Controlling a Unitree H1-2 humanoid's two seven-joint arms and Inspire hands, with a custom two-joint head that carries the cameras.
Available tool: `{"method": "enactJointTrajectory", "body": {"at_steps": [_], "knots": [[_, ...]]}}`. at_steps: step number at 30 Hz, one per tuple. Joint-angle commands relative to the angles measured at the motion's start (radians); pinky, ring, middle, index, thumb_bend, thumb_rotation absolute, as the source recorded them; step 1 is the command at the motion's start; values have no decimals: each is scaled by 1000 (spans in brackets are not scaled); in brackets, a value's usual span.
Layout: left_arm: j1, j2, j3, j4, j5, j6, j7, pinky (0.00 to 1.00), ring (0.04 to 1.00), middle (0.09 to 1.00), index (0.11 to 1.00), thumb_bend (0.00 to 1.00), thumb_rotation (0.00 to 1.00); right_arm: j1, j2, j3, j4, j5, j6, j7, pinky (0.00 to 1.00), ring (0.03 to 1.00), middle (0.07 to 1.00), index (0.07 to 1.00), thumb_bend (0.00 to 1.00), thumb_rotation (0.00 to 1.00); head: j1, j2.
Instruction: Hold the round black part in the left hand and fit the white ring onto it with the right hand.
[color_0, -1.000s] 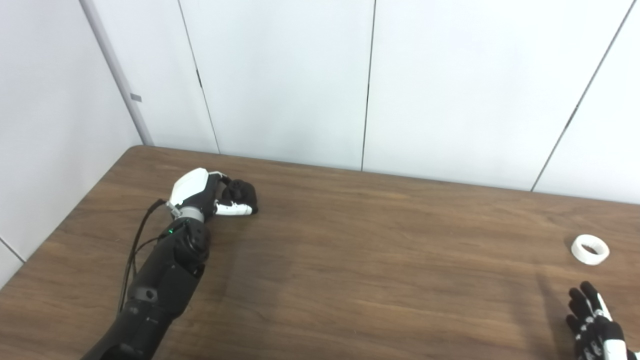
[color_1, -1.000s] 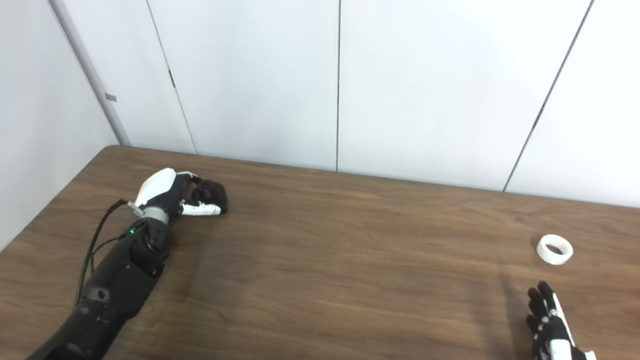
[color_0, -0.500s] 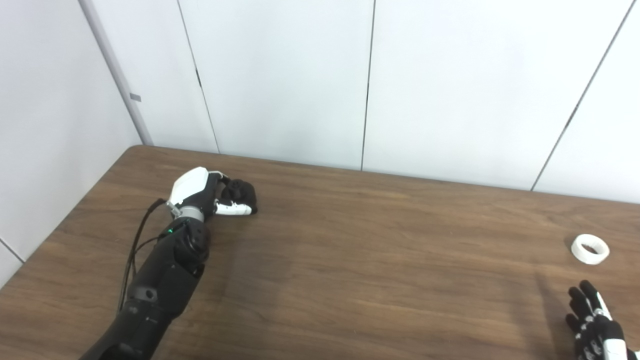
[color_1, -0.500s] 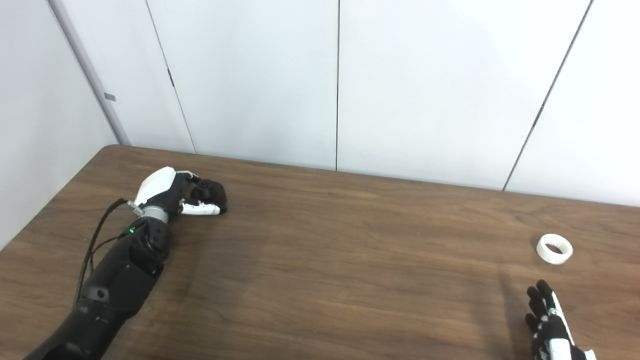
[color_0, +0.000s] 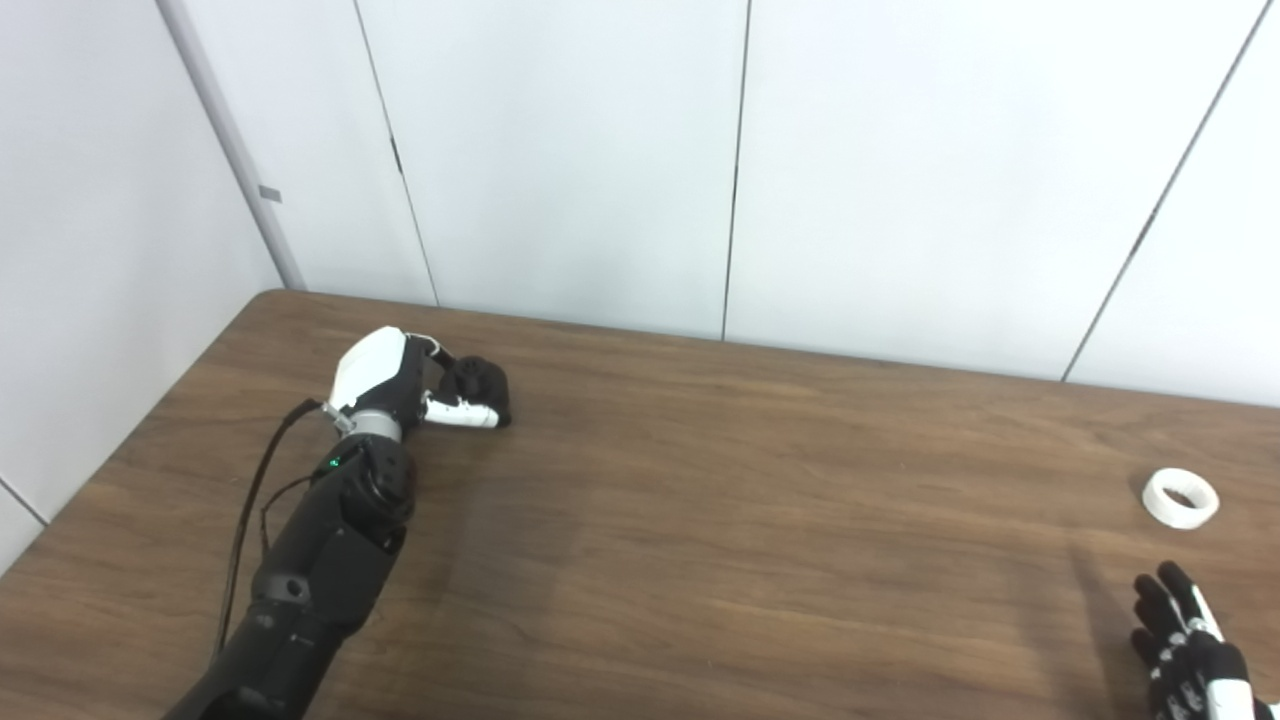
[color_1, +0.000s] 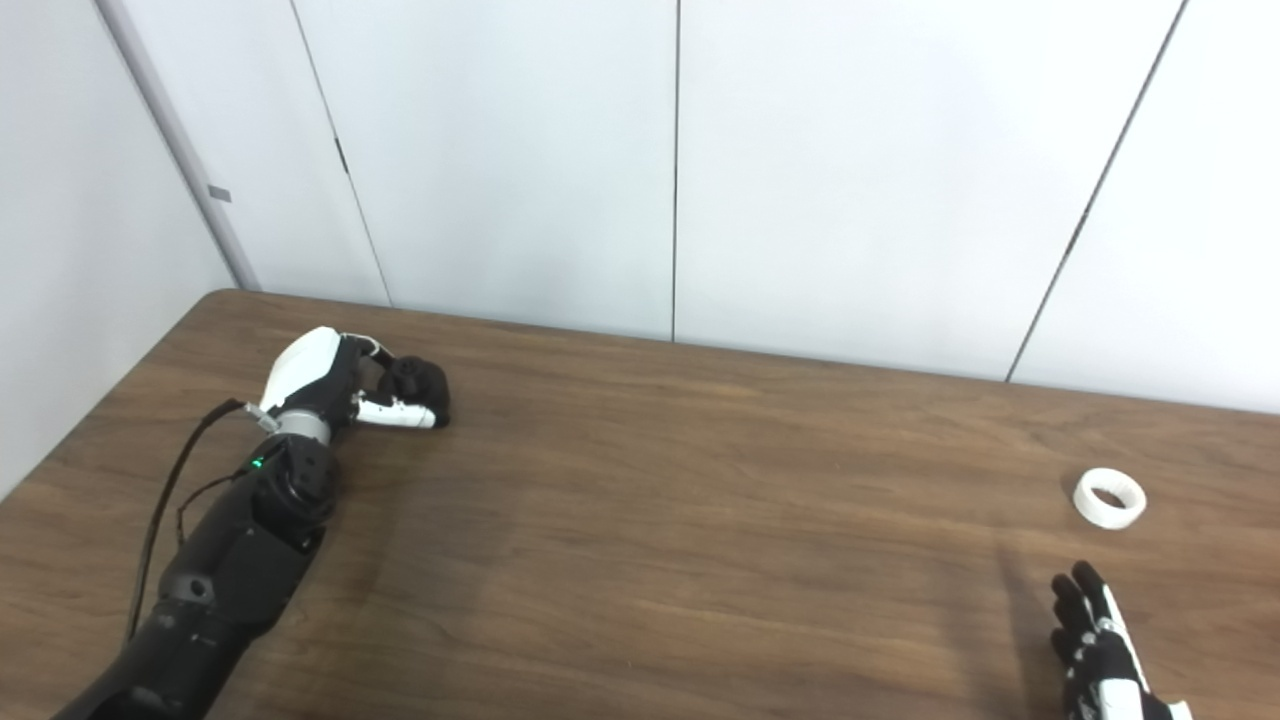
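1. The round black plastic part (color_0: 478, 378) sits at the far-left area of the brown wood-grain counter (color_0: 700, 520), wrapped by the fingers of the left hand (color_0: 420, 385).
2. Change: compared with a second ago, the left hand's white back has tipped up and shifted slightly left and away, and the black part went with it. Whether it has cleared the counter cannot be told.
3. Meaning: the grasp looks secured and the lift is probably starting; the holding step is nearly done.
4. The small white ring (color_0: 1181, 498) lies flat on the counter, well apart to the right of the black part, untouched and unmoved.
5. The right hand (color_0: 1190, 655) is near the ring, on its near side, empty with fingers spread, essentially unchanged. The fitting step has not begun.
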Motion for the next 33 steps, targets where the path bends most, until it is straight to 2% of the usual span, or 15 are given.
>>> {"method": "enactJointTrajectory", "body": {"at_steps": [1,10,13,19,24,33], "knots": [[-46,19,12,-8,0,-28,42,1000,933,834,485,521,47,120,6,13,-42,13,-24,-1,1000,997,966,972,553,1000,0,1],[-38,24,-11,-11,9,-53,59,1000,925,824,484,520,44,121,3,16,-50,15,-9,1,1000,1000,976,981,567,1000,-4,1],[-33,30,-22,-21,13,-61,57,1000,918,822,485,520,45,122,6,17,-51,12,-14,-1,1000,1000,975,981,543,1000,-12,7],[-8,57,-66,-81,64,-78,57,1000,886,796,484,521,45,120,10,22,-48,-3,-15,-6,1000,997,971,975,537,1000,-34,17],[52,59,-82,-220,84,-63,20,1000,898,790,483,522,46,116,10,28,-48,-6,-4,-9,1000,999,969,968,588,1000,-54,26],[201,24,-92,-507,112,-60,-38,1000,919,799,483,524,48,107,12,47,-44,-35,-12,-26,1000,969,954,959,571,1000,-109,55]]}}
